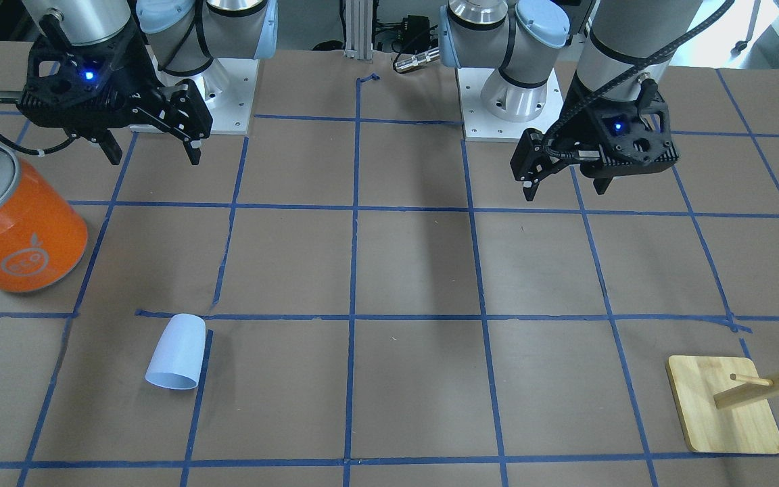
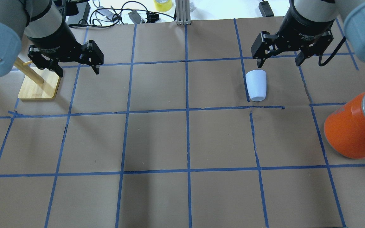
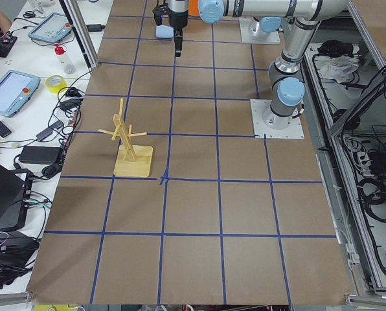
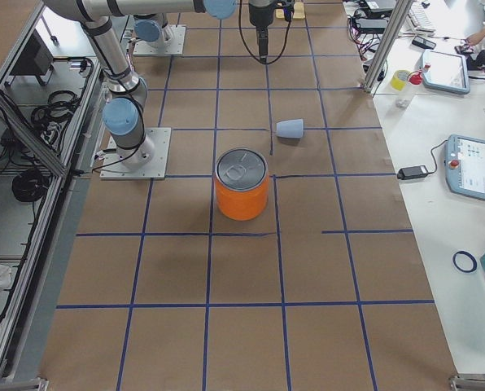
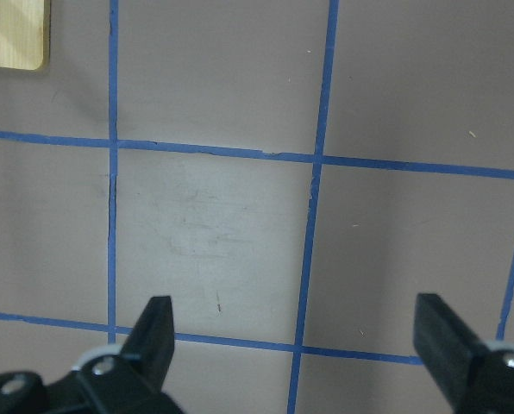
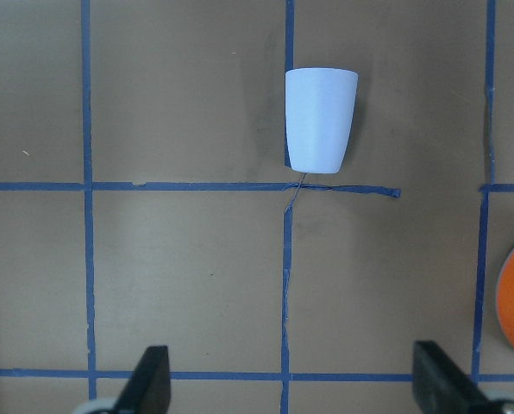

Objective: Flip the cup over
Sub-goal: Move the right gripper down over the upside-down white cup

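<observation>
The cup [image 1: 176,352] is pale blue-white and lies on its side on a blue tape line, wide end pointing away from the robot. It also shows in the overhead view [image 2: 256,85], the right side view [image 4: 290,129] and the right wrist view [image 6: 321,119]. My right gripper [image 1: 153,154] [image 2: 278,63] [image 6: 296,388] is open and empty, raised above the table and apart from the cup. My left gripper [image 1: 565,191] [image 2: 78,72] [image 5: 296,345] is open and empty over bare table on the other side.
A large orange can [image 1: 17,223] [image 2: 353,126] with a silver top stands on the right arm's side, nearer the robot than the cup. A wooden peg stand [image 1: 724,406] [image 2: 38,85] [image 3: 131,152] stands near the left gripper. Blue tape grids the brown table.
</observation>
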You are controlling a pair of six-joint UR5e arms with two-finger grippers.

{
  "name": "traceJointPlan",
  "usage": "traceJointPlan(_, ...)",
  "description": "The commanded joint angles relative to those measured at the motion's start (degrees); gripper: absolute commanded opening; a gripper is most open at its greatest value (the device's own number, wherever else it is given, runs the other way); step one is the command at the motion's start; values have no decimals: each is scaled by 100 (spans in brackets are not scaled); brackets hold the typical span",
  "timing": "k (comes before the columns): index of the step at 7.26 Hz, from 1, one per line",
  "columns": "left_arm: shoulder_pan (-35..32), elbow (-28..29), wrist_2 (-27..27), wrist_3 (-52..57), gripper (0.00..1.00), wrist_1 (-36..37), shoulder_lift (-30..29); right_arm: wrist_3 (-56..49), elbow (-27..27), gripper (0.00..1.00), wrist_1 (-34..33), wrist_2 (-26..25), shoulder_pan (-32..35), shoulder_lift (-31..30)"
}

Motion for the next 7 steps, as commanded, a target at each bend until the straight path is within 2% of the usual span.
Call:
traceJointPlan(1,-2,-5,-10,0,100,9,0,-3,4,100,-40,2,0,11)
traceJointPlan(5,-2,4,-27,0,100,9,-17,-3,65,100,-93,-42,-26,195)
traceJointPlan(7,-2,4,-27,0,100,9,-26,-29,4,100,-1080,-86,-61,913)
